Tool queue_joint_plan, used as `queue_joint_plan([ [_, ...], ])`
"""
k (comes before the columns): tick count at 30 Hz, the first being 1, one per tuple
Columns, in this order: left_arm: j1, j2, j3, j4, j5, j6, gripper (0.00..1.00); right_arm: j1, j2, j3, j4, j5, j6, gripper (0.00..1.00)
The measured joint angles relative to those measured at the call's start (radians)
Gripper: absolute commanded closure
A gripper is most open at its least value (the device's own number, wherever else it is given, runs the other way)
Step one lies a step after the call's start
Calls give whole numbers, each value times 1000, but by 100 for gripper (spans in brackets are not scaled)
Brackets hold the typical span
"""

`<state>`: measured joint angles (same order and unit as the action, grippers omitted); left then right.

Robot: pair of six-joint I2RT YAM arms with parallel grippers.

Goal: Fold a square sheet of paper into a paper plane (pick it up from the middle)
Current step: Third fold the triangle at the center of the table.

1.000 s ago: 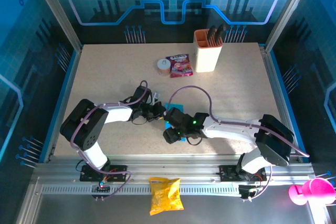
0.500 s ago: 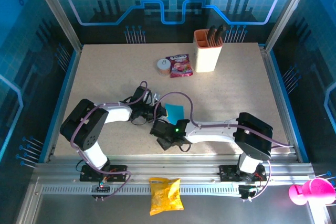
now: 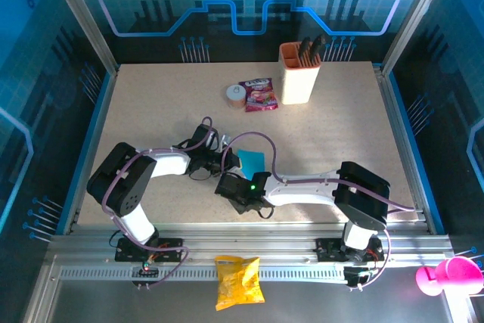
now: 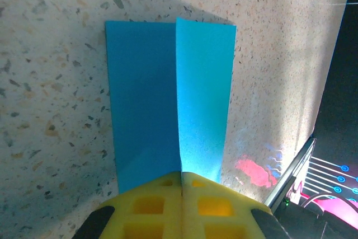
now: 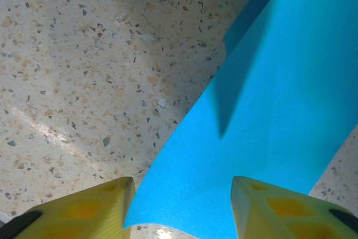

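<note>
Barely begun: square sheet of paper (image 3: pixel 252 160), creased once, on bench (image 3: pixel 151 111) well nearer than holder cup (image 3: pixel 296 81). Left gripper (image 4: pixel 182 176) jaws shut on crease; right gripper (image 5: pixel 180 187) jaws part-open astride it, holding nothing. Nose, wings left.

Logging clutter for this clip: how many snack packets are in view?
2. A pink-red packet lies at the far side of the table, left of the beige cup; a yellow bag lies on the metal frame at the near edge. The arms could hide more.
</note>
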<state>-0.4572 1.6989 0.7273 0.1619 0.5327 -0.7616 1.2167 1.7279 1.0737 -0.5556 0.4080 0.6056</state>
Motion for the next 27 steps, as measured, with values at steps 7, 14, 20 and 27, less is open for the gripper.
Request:
queue_joint_plan([
  [7, 3, 5, 0, 0, 0, 0, 100, -9, -3, 0, -5, 3, -4, 86],
  [14, 3, 8, 0, 0, 1, 0, 100, -43, -30, -2, 1, -33, -17, 100],
  [20, 5, 5, 0, -2, 6, -7, 68, -130, -86, -55, 64, -156, -64, 100],
  [27, 24, -99, 2, -61, -5, 11, 55, -171, -101, -107, 124, -286, -113, 100],
])
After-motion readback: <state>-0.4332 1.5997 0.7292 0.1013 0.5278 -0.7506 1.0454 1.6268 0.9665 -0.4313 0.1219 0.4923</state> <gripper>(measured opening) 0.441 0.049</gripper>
